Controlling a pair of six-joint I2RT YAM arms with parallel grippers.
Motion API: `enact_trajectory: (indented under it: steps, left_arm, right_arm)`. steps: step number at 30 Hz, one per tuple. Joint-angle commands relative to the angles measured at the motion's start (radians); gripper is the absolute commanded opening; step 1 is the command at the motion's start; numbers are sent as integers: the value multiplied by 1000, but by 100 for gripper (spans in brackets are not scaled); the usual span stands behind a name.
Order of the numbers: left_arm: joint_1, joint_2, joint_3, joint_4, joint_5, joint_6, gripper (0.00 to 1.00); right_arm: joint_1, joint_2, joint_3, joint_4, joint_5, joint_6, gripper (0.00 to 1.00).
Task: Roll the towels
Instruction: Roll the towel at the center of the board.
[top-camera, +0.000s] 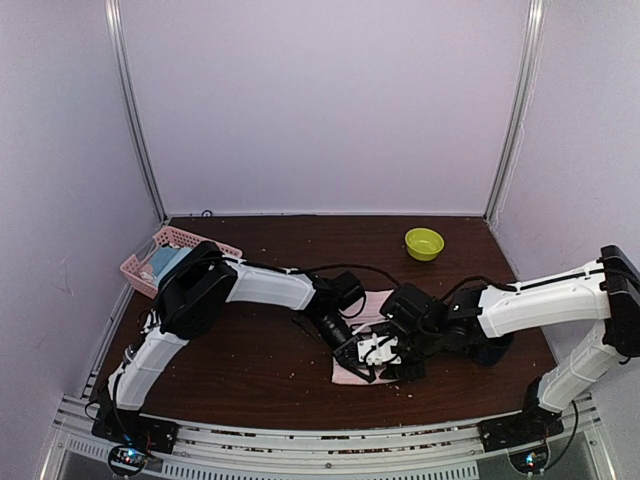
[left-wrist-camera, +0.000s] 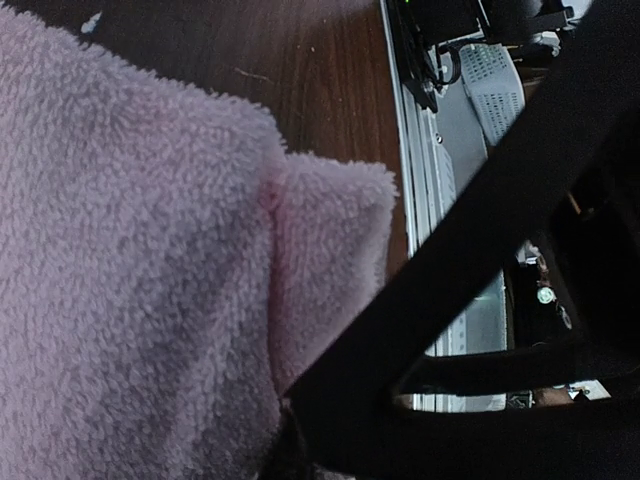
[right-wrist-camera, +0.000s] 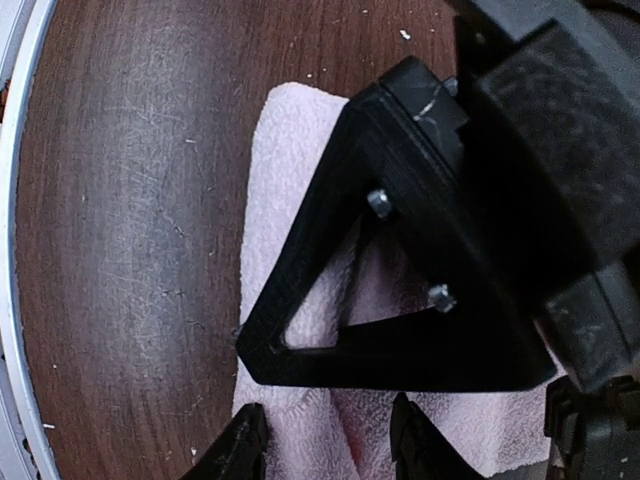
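On table, centre-front: pink towel, one edge folded over. Right gripper wide, fingers astride towel. Left gripper pressed on fold, gap hidden – can't tell if pinching.
Risk: grippers v. close, cd knock; fold cd spring flat if nothing pins it – loose roll.
Count: 1 table, 2 arms, 1 towel on table (green not in view), 1 basket, 1 bowl.

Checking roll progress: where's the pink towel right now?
The pink towel lies front-centre on the table in the top view, beneath the left claw and right claw; the yellow-green bowl sits farther back, right.
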Motion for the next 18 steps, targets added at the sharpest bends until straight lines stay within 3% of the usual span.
enact_trajectory:
  steps: [1,13,18]
  left_arm:
    - [0,68,-53,-66,-86,-7,14]
    - [3,64,-62,-59,-94,-6,14]
    - [6,55,-67,-59,-94,-2,14]
  right_arm:
    - [14,30,8,39,-19,1,44]
    - [31,-14,55,-61,-120,40,42]
    - [45,39,43,-20,-49,77,43]
